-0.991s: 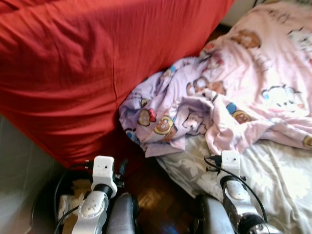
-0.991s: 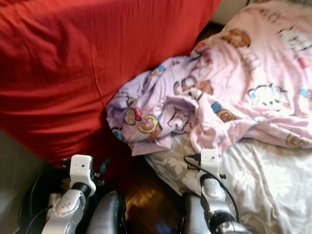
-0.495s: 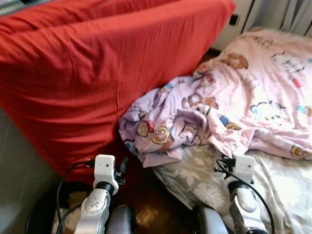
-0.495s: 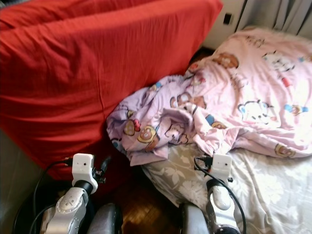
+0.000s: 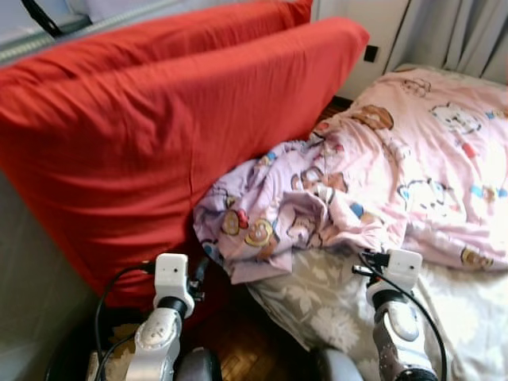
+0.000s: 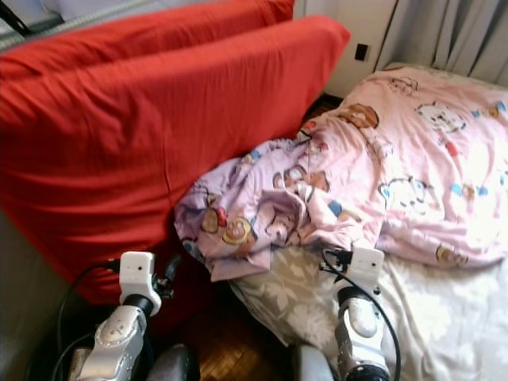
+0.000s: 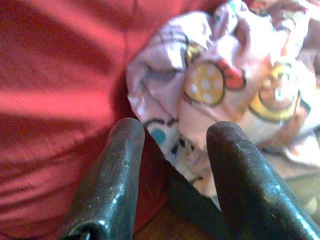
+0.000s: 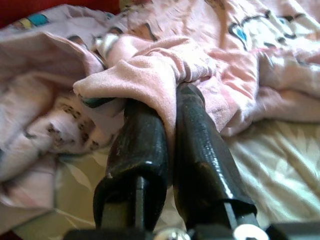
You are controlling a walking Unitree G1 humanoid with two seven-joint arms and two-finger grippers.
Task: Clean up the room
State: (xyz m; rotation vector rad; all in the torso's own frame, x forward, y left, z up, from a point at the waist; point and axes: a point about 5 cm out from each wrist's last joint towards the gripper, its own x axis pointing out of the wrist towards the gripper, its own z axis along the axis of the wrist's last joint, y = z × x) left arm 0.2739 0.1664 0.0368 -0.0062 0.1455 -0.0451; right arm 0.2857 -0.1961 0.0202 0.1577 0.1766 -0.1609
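A pink cartoon-print blanket lies rumpled over a bed with a grey floral sheet. Its bunched lilac end rests against a big red cushion. My right gripper is shut on a fold of the blanket at its near edge, and the right wrist sits just below that edge. My left gripper is open, with nothing between its fingers. It points at the gap between the red cushion and the bunched end.
Two red cushions lean upright on the left, against a grey surface. Dark wood floor shows between cushion and bed. Behind the bed are a white wall with an outlet and grey curtains.
The camera has tilted up, bringing the cushion tops, wall and curtains into view. Both arms have moved up, the right one further.
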